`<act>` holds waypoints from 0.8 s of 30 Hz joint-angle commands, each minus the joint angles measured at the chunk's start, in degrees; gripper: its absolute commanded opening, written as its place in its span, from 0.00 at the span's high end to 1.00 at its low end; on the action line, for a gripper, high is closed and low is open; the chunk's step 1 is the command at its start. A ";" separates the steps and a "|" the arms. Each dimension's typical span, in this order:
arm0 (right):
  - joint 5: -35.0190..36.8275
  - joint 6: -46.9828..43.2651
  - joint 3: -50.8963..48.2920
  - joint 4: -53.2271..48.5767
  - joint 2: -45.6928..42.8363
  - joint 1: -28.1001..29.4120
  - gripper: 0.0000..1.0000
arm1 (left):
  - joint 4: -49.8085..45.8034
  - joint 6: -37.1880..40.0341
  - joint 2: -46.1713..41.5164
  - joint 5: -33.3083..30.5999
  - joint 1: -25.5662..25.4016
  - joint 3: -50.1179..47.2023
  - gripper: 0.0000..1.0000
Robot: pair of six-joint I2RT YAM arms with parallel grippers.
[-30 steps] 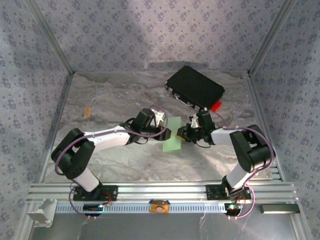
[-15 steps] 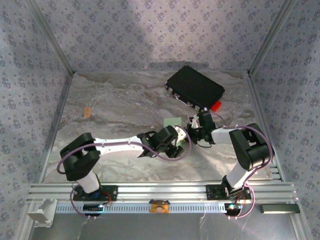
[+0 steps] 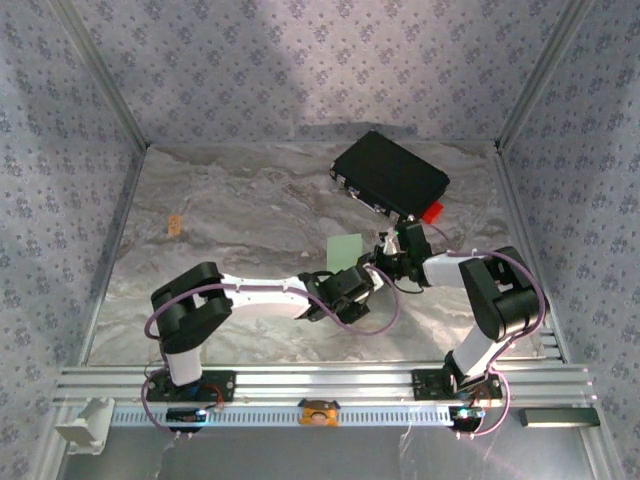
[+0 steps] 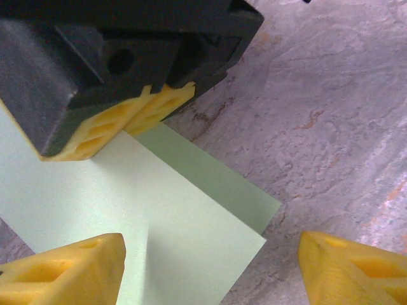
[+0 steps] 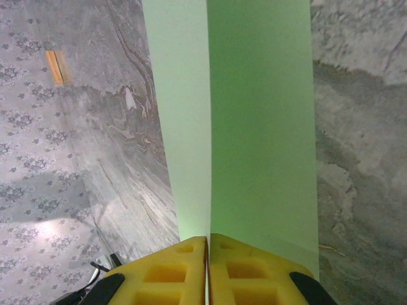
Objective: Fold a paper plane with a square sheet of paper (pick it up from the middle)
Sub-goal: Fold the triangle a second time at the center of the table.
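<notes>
The square sheet of paper (image 5: 254,127), pale green and folded along a centre crease, is pinched at its fold by my right gripper (image 5: 208,244), whose yellow fingers are pressed together on it. From above, the paper (image 3: 343,246) sticks out to the left of the right gripper (image 3: 383,263). My left gripper (image 3: 367,278) sits just in front of it, open. In the left wrist view the paper (image 4: 159,216) lies between and ahead of the left gripper (image 4: 210,273), with one corner pointing right and the left fingertip (image 4: 70,270) over it. The right gripper (image 4: 127,121) grips the paper's right edge.
A black rectangular case (image 3: 390,172) lies at the back right with a small red tab (image 3: 432,211) by its near corner. A small orange piece (image 3: 174,224) lies at the far left of the marbled table (image 3: 240,200). Patterned walls enclose the table.
My left arm swung from the paper's left side round to its near side, reaching right towards the right gripper. The paper's front half, earlier in view from above, is now hidden by the left gripper. The right arm barely moved.
</notes>
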 commanded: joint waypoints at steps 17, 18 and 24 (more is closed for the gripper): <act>-1.11 -0.79 0.61 -1.62 -0.54 -0.30 0.86 | 0.07 1.16 0.89 -4.85 -0.81 1.96 0.61; -1.05 -0.78 0.56 -1.58 -0.61 -0.29 0.85 | 0.16 1.22 0.80 -4.62 -0.81 1.85 0.64; -0.55 -0.93 0.21 -1.71 -1.20 -0.45 0.84 | 0.47 1.02 0.37 -4.08 -0.81 1.40 0.87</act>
